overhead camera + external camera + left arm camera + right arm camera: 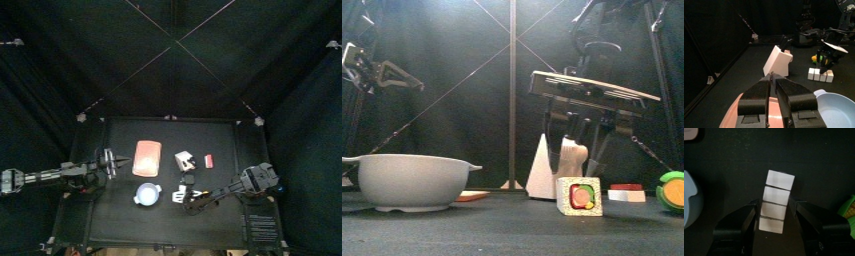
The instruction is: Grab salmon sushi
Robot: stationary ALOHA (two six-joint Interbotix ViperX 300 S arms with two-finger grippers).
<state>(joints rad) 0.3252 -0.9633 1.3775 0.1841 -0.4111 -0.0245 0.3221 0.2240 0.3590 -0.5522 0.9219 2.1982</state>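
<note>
Black curtains are hanging on every side of a small dark surface (120,225). The salmon sushi (209,162) is sitting near the middle of the surface, a little toward the far edge, just beside a white knife block and apart from both arms.

The right hand (775,213) is hovering closer to the front edge with its jaws spread wide. It is straddling a row of white blocks (776,198), not the little red piece, and it is gripping nothing. The left hand (771,80) is resting over the pink slab with its jaws pressed together and empty. A pale bowl (409,180) is standing toward the front left.

To do this step well, the right hand is probably needing to lift clear of the white row and travel toward the far edge until the red piece is lying squarely between its jaws. It should be coming down straight and closing gently (the piece is tiny and looks easy to nudge away). It should also be keeping off the knife block beside it.

Printed writing is showing at the front right corner of the surface.
</note>
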